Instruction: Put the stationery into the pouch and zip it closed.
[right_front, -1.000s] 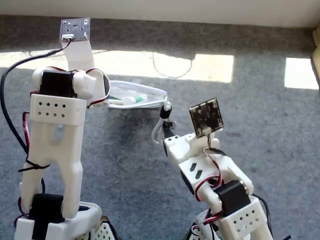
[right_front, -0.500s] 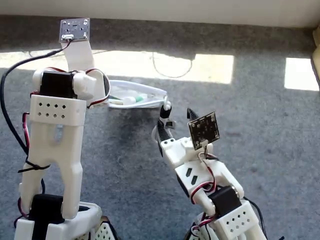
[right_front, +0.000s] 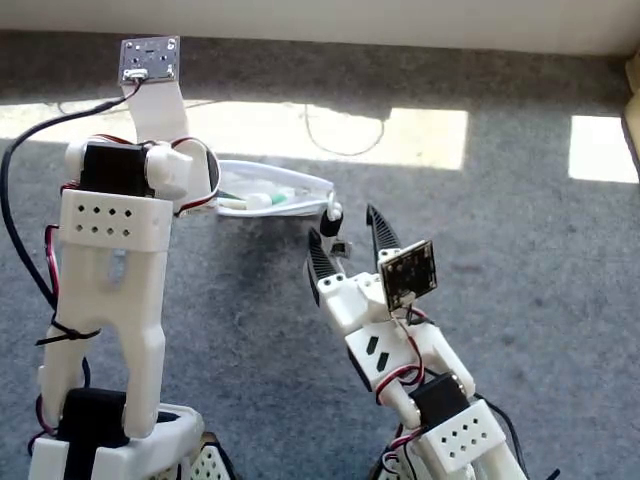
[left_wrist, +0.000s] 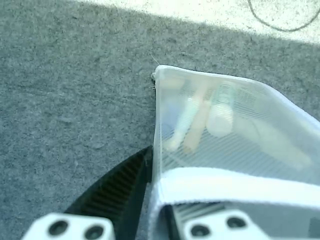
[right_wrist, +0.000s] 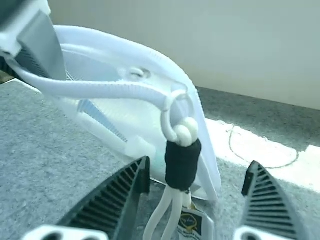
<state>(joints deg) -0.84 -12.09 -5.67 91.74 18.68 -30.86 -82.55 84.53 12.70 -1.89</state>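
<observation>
Several pale pens (left_wrist: 200, 120) show through the mesh pouch (left_wrist: 280, 150), seemingly pinched by left gripper (left_wrist: 156, 190); right gripper (right_wrist: 198, 164) gapes.

High view overhead, facing down and forward, wrist views low and close, facing the pouch (left_wrist: 225, 130), which all three share.
</observation>
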